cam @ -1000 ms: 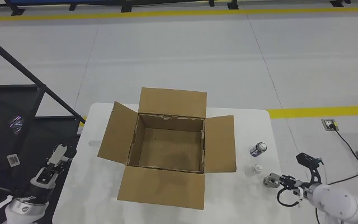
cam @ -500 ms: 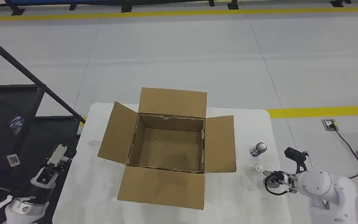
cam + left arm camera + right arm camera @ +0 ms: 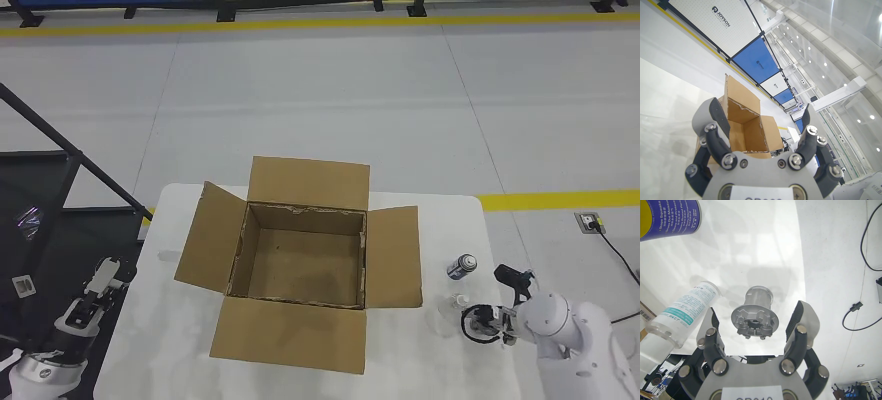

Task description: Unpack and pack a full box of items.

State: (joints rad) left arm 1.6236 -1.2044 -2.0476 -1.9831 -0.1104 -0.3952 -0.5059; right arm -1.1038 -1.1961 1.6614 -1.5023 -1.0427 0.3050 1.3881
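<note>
While straddling metal part (image 3: pixel 755 317) on counter (image 3: pixel 772 247) | right end effector (image 3: pixel 756 308): released | left end effector (image 3: pixel 761 105): released, facing box (image 3: pixel 751 130)

Cardboard box (image 3: pixel 303 268), empty, flaps spread open

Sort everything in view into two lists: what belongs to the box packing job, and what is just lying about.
Belongs to the job:
cardboard box, open and empty
spray can
clear bottle
metal part, between the open fingers of the right end effector

Just lying about:
black cable on the floor
floor socket
black frame beside the table
</note>
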